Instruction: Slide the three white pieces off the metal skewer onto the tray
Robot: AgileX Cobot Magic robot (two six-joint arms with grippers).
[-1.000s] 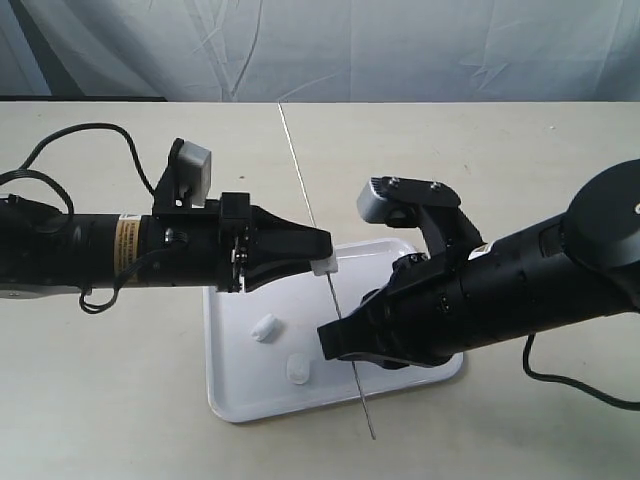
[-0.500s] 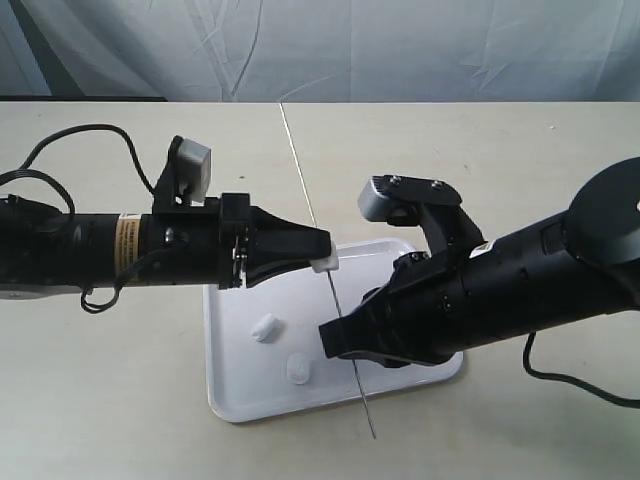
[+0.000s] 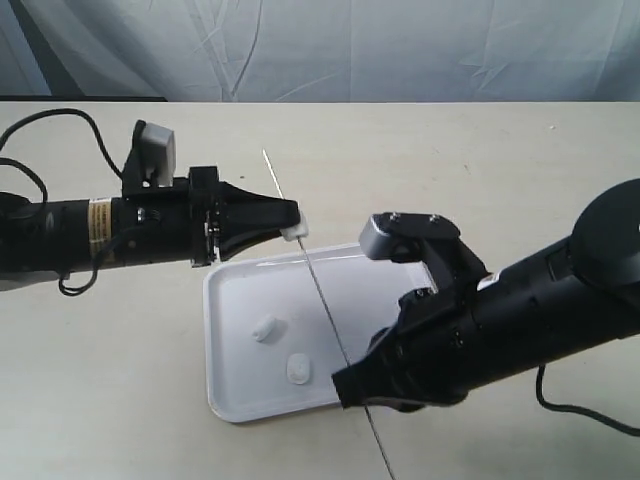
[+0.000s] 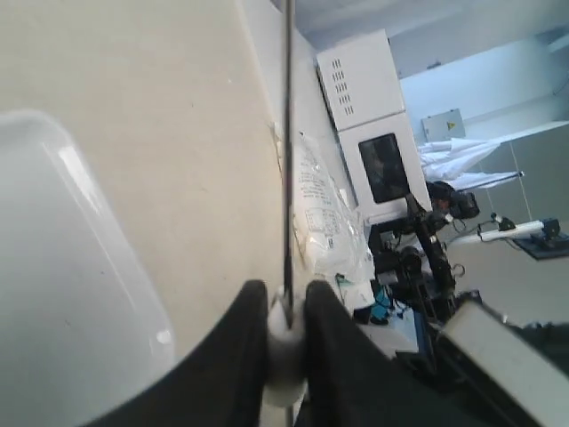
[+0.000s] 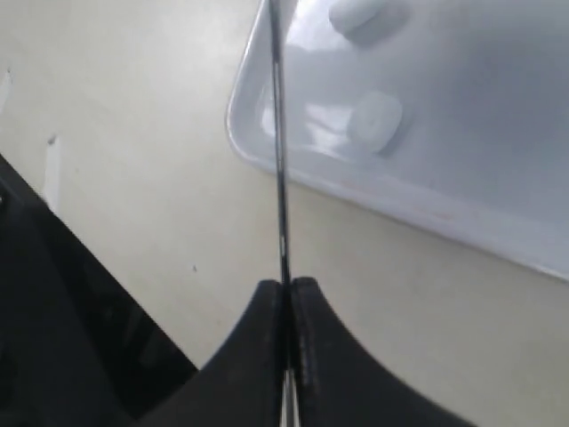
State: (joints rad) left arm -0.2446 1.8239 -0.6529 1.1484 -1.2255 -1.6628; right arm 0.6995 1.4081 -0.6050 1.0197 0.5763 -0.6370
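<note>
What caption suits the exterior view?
Left gripper pinches a white piece on the skewer the right gripper holds; two pieces lie in the tray.

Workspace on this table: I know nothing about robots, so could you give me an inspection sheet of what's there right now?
Surface: pale table.
Job's things: white tray; two pieces lying loose in it; third piece on the skewer, which slants over the tray.
Clutter: nothing seen.
Tools: left tool shut on the third piece; right tool shut on the skewer near its other end.
Cables: black cables trailing behind both arms.
Surroundings: pale sheet behind the table; the left wrist view shows a white cabinet beyond.
</note>
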